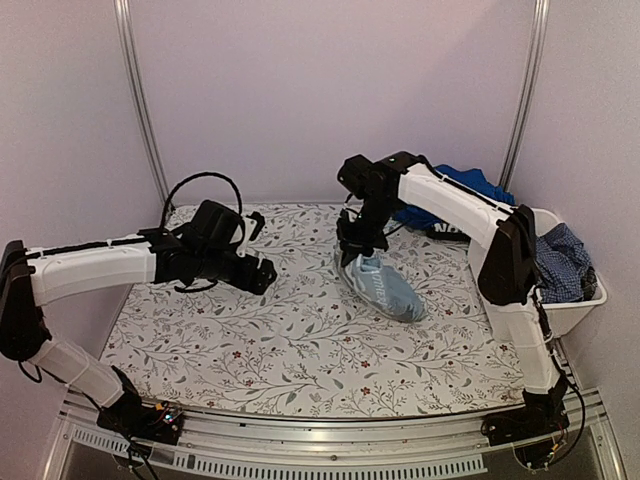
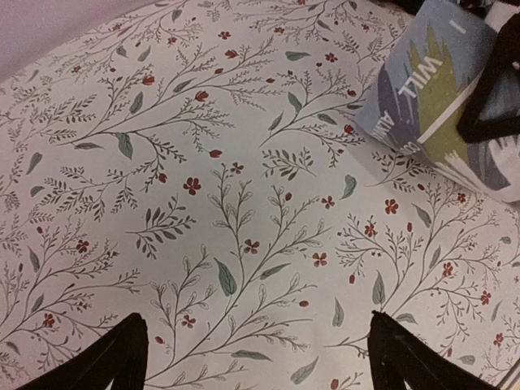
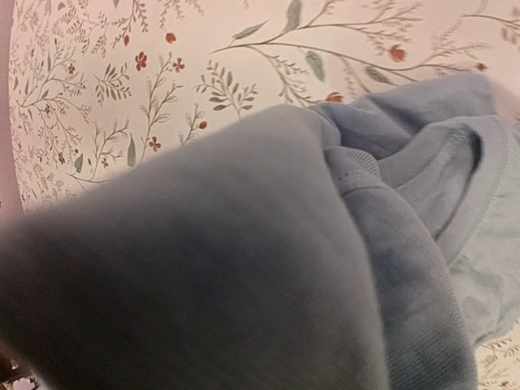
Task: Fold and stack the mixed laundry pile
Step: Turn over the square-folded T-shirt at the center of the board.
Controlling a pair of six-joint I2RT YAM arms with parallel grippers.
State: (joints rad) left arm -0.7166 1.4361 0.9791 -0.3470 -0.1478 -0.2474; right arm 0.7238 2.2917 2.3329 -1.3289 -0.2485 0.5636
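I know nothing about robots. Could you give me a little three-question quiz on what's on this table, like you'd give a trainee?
1. Pick one: which garment lies on the flowered table cover at the right tool?
A. a pale blue garment
B. a black-and-white plaid one
C. a red towel
2. True or false: the left tool grips a garment.
3. In a few words: where is the dark blue check garment?
Key: 1 A. 2 False; its fingers stand open over bare cover. 3 In the white tub at the table's right edge.
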